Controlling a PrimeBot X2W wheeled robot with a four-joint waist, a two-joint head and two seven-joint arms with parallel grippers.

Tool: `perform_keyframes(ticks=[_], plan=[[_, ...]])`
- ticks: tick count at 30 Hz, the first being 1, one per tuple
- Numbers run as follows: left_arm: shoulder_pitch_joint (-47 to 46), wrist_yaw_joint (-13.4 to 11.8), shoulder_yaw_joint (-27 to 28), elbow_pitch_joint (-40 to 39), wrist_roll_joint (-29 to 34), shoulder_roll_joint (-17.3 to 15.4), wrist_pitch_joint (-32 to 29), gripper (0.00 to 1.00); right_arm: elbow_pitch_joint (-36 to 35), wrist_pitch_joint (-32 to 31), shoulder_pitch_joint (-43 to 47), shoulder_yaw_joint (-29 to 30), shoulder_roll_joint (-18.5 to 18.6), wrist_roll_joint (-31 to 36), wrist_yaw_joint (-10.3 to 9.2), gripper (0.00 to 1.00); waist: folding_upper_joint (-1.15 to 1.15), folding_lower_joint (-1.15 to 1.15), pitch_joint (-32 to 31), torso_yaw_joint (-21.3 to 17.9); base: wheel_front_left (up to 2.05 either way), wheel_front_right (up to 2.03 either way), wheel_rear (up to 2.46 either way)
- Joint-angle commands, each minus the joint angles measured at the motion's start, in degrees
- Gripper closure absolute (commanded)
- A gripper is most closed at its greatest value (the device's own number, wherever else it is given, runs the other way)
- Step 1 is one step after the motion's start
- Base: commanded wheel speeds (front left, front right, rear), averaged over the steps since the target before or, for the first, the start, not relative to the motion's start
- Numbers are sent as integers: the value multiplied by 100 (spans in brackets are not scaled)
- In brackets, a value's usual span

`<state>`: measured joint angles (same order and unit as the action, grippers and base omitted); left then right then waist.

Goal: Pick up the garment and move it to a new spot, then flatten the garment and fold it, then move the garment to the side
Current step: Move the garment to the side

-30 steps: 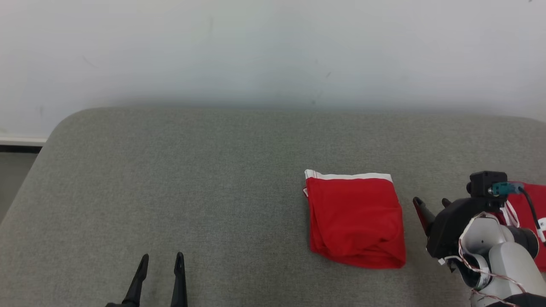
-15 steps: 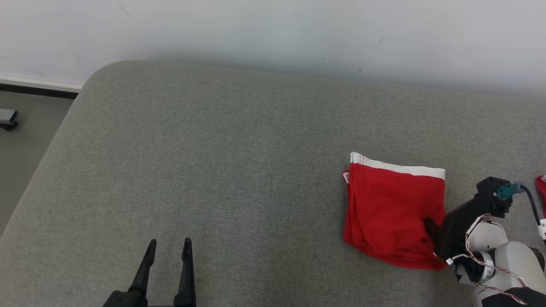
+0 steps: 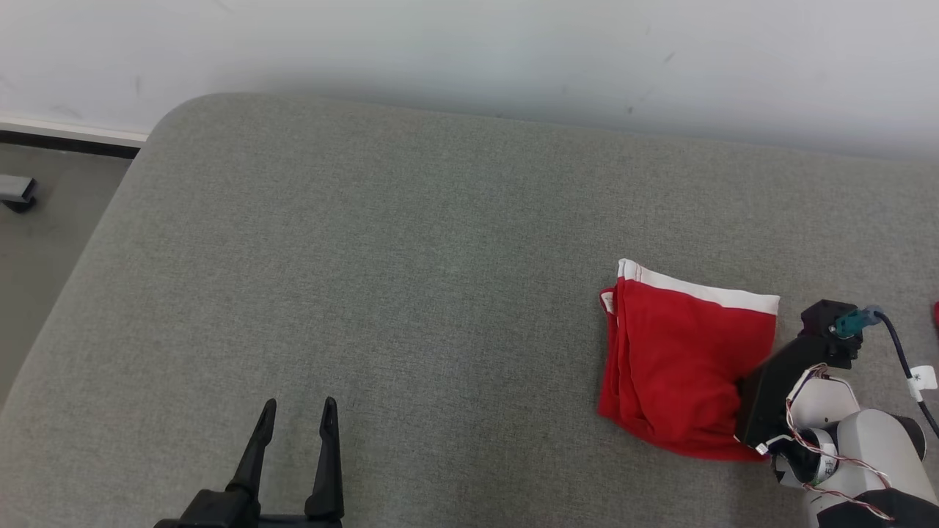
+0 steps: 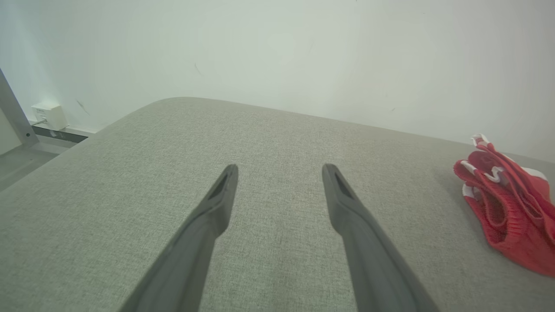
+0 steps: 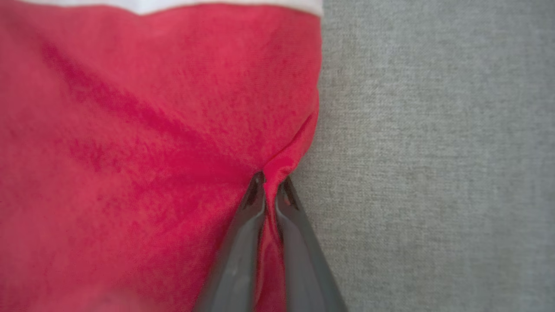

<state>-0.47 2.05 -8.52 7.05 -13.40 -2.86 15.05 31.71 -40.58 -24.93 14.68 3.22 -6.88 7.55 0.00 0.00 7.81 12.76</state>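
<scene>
Near left: the left gripper [image 3: 300, 403] hovers over bare grey tabletop [image 3: 411, 279], its two fingers spread apart and grasping nothing.

Near right: the right gripper [image 5: 269, 180] is clenched on the right edge of the red garment [image 3: 682, 367]. The right wrist view shows a ridge of red cloth pinched between the closed fingertips. In the head view the gripper's fingers are hidden behind its own black body.

Right side, mid-depth: the garment lies folded in a compact block on the tabletop, well apart from the left gripper. Its white band [image 3: 704, 290] runs along the far edge. The left wrist view shows its layered folds at the right edge of the view.

Far: a pale wall [image 3: 469, 44] runs behind the tabletop, and floor [image 3: 44, 242] shows at far left.
</scene>
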Motion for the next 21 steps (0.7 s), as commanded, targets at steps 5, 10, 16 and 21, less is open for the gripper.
perform_keyframes(ticks=[5, 10, 16, 21], plan=[[-74, -18, 49, -53, -26, -4, 15, 0, -121, -132, 4, -533, 112, 254, -13, 100, 0, 0, 41, -119, 0, 0, 0], [-12, -78, 162, -164, -69, -5, 15, 0, -615, -342, -290, -1423, 656, 78, -14, 100, 0, 0, 40, -386, 0, 0, 0], [-11, -51, 360, -369, -131, -4, 15, 0, -1320, -715, -659, -2503, 1431, -350, -14, 100, 0, 0, 122, -969, 0, 0, 0], [-186, -17, 390, -464, -104, -4, 15, 0, -1748, -905, -821, -2827, 1917, -685, -14, 100, 0, 0, 242, -1449, 0, 0, 0]])
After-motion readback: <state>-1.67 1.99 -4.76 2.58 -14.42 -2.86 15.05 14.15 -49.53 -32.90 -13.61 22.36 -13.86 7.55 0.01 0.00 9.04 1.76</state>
